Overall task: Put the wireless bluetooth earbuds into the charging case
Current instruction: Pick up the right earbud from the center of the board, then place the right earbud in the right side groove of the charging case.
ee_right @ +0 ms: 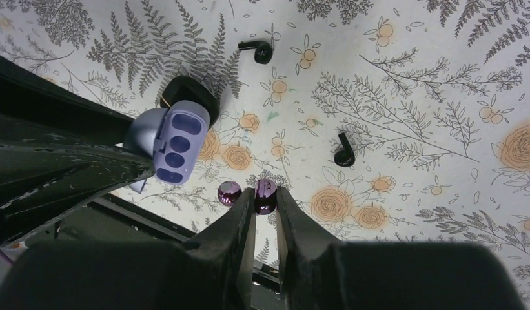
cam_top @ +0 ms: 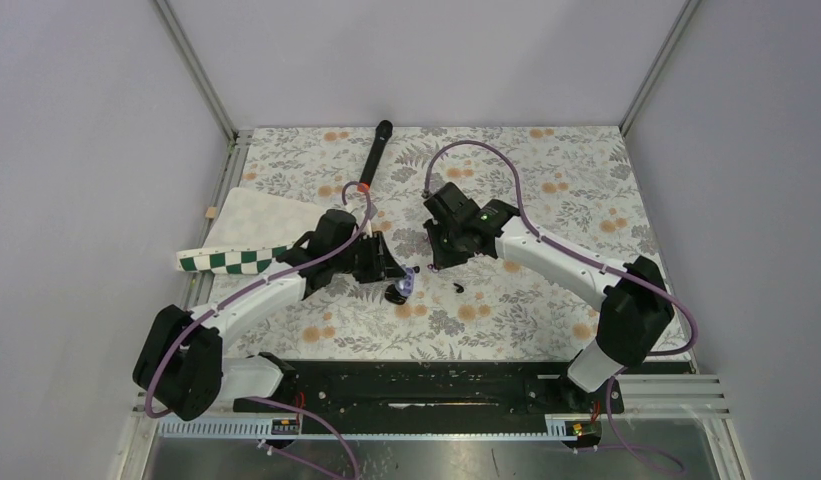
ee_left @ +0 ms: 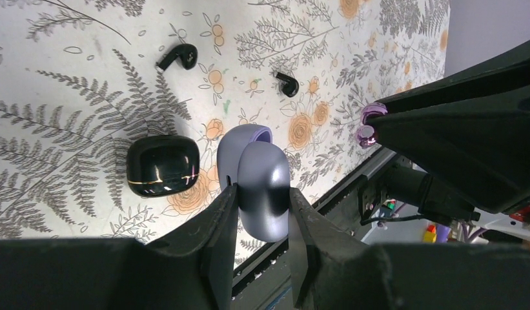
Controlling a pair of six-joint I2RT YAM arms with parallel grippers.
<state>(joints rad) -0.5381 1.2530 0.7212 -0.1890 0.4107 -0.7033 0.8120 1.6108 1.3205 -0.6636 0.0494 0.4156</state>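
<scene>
My left gripper [ee_left: 262, 194] is shut on a lavender charging case [ee_left: 265, 169] with its lid open, held well above the cloth; its slots [ee_right: 177, 143] face the right wrist view. A glossy black charging case [ee_left: 163, 165], shut, lies beside it. Two black earbuds [ee_left: 179, 56] [ee_left: 286, 83] lie apart on the floral cloth, also seen as earbuds [ee_right: 259, 50] [ee_right: 344, 152]. My right gripper [ee_right: 265, 199] is shut on a glossy purple earbud [ee_right: 265, 188]. The other end of this earbud [ee_right: 229, 192] shows just left of its fingers, close to the lavender case.
A black microphone [cam_top: 374, 155] lies at the back of the floral table [cam_top: 546, 180]. A white board with a green checkered edge [cam_top: 248, 238] sits at the left. The table's front rail [cam_top: 426, 385] runs well away from both grippers.
</scene>
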